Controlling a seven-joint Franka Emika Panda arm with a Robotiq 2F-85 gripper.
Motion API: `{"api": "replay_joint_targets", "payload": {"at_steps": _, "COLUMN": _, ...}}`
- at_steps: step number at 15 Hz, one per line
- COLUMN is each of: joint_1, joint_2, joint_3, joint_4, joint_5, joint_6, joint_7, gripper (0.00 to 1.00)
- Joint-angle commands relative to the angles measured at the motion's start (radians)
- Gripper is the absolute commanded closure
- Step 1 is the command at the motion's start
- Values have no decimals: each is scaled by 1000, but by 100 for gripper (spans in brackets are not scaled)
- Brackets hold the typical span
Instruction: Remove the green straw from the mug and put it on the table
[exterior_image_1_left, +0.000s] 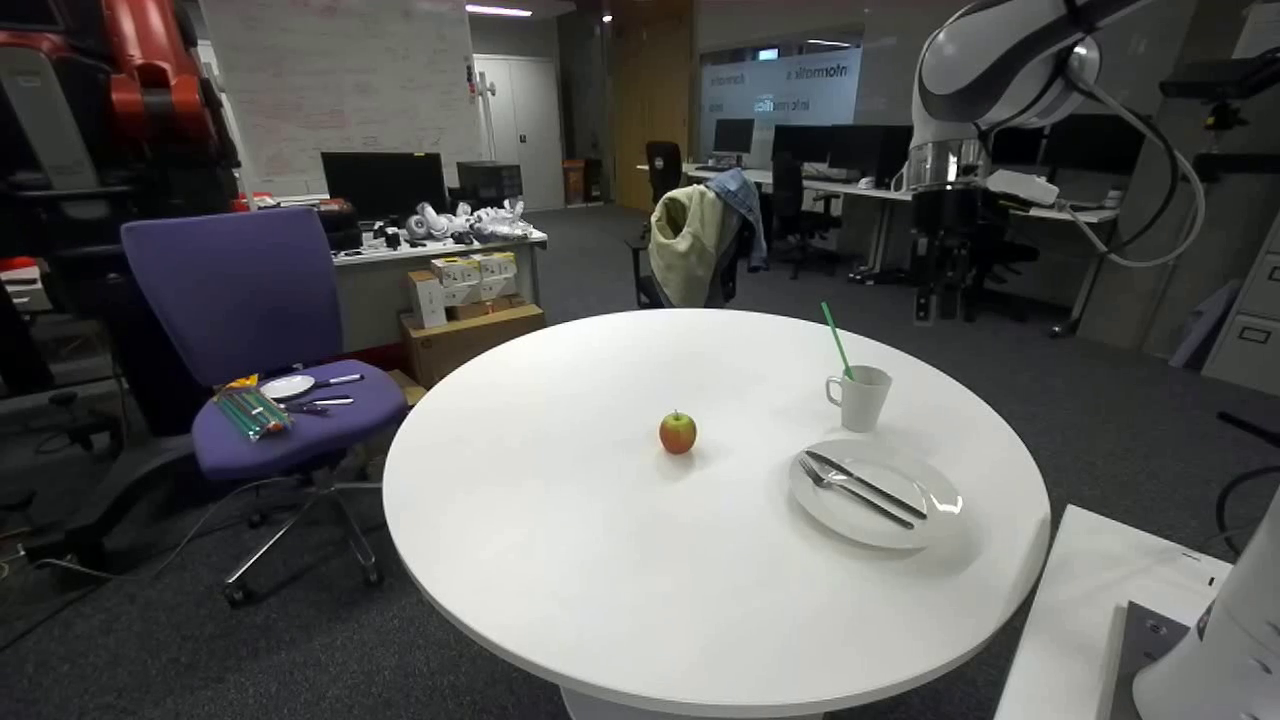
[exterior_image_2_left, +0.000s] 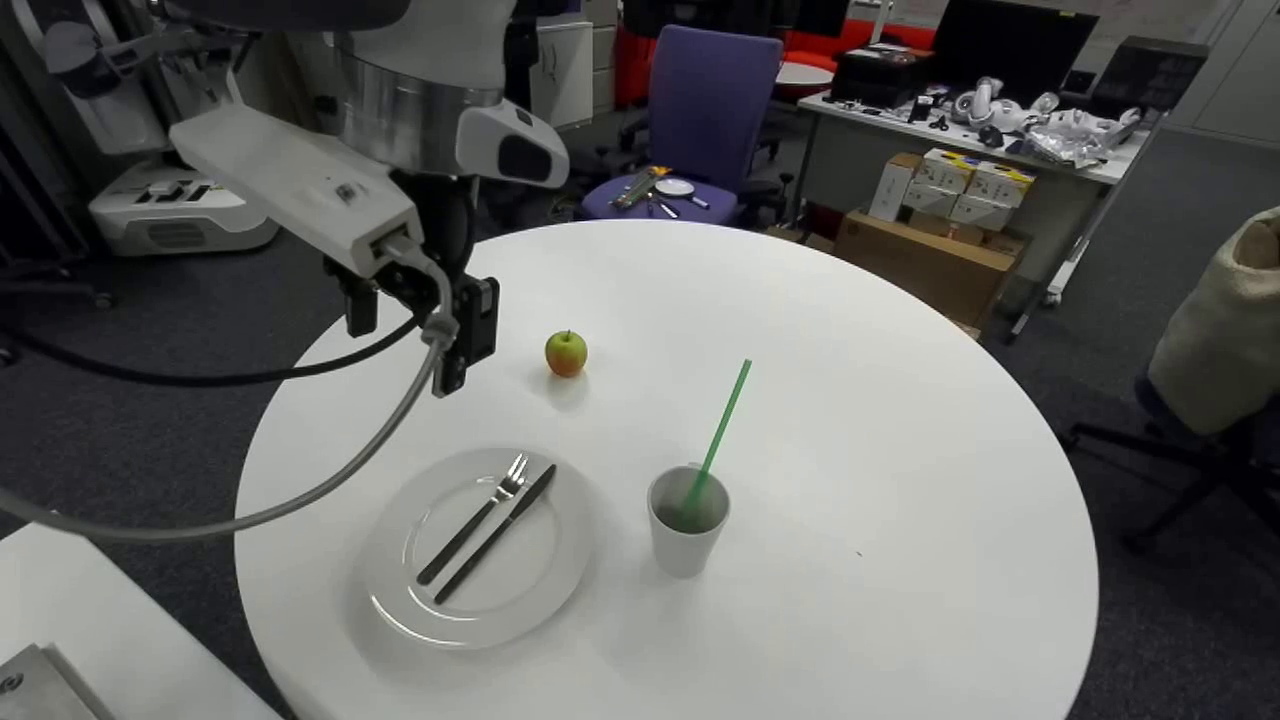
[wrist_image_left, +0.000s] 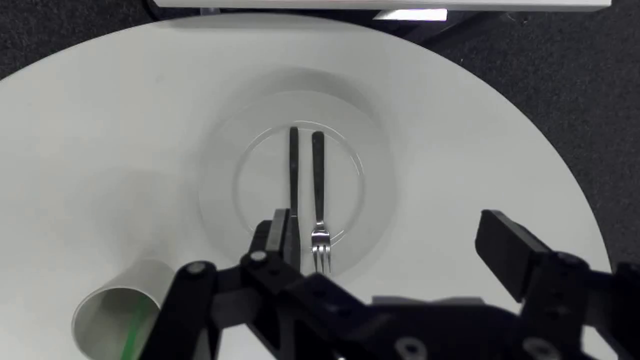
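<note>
My one robot arm (exterior_image_1_left: 960, 70) holds its single pincer (wrist_image_left: 387, 232) raised, apart from everything on the bench. Its two fingers (wrist_image_left: 510, 250) are spread far apart and grip nothing. There is one bench (exterior_image_1_left: 560, 560), round and white-topped, and I count six things on it. One small white mug (exterior_image_2_left: 683, 550) stands upright. One green straw (exterior_image_2_left: 721, 430) stands in it, its lower end inside, its upper end rising well above the rim and leaning towards the handle side. Just beside the mug, with a gap between, lies one white plate (exterior_image_2_left: 570, 560). On the plate, side by side, are one fork (exterior_image_2_left: 470, 529) and one knife (exterior_image_2_left: 496, 533), both dark-handled. One red-and-green apple (exterior_image_1_left: 678, 435) sits well apart from mug and plate, nearer the middle. Beyond the bench, in both exterior views, one purple chair (exterior_image_1_left: 235, 270) carries a few small things I cannot all make out.
</note>
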Motion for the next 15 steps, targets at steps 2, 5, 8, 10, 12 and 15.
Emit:
{"api": "replay_joint_targets", "payload": {"at_steps": 2, "joint_1": -65, "joint_2": 39, "joint_3": 16, "joint_4": 26, "joint_5": -55, "joint_6": 39, "joint_7": 14, "gripper": 0}}
{"api": "replay_joint_targets", "payload": {"at_steps": 5, "joint_1": -130, "joint_2": 100, "joint_3": 11, "joint_4": 74, "joint_5": -206, "joint_6": 126, "joint_7": 77, "gripper": 0}}
{"api": "replay_joint_targets", "payload": {"at_steps": 8, "joint_1": -178, "joint_2": 184, "joint_3": 8, "joint_4": 123, "joint_5": -318, "joint_6": 258, "joint_7": 167, "gripper": 0}}
{"api": "replay_joint_targets", "payload": {"at_steps": 10, "joint_1": -187, "joint_2": 235, "joint_3": 13, "joint_4": 137, "joint_5": -334, "joint_6": 408, "joint_7": 240, "gripper": 0}}
{"api": "replay_joint_targets", "payload": {"at_steps": 12, "joint_1": -185, "joint_2": 282, "joint_3": 27, "joint_4": 144, "joint_5": -338, "joint_6": 546, "joint_7": 348, "gripper": 0}}
{"api": "replay_joint_targets", "payload": {"at_steps": 15, "joint_1": -171, "joint_2": 345, "joint_3": 52, "joint_4": 163, "joint_5": -315, "joint_6": 621, "joint_7": 562, "gripper": 0}}
